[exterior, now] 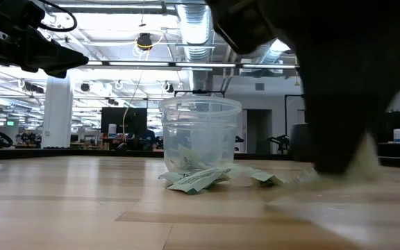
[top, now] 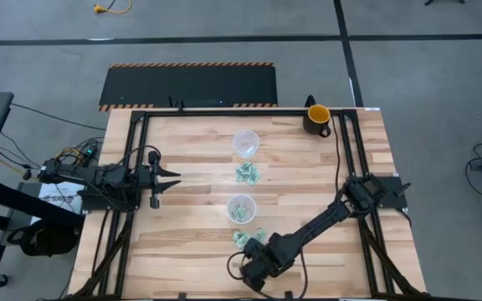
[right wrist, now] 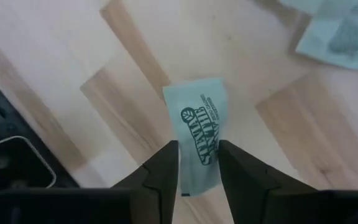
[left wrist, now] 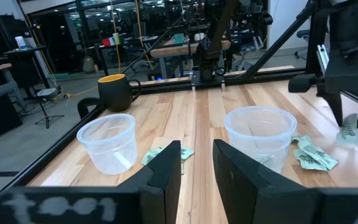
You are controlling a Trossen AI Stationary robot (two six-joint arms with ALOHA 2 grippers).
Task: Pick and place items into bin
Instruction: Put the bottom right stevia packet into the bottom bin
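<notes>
My right gripper [right wrist: 197, 163] is clenched on one pale green packet [right wrist: 201, 130], lifted, I think; next, carry it toward twelve o'clock to the cup [top: 242, 207].

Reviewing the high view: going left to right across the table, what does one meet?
Left hand → the two clear cups, one column, green packets between them → dark-and-yellow mug. Right hand omitted: it shares the cups' column.

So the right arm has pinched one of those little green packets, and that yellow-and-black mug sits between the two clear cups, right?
Not quite. The mug stands at the table's far right corner, as the high view shows. Between the two clear cups lie green packets. The right gripper does pinch a packet.
</notes>
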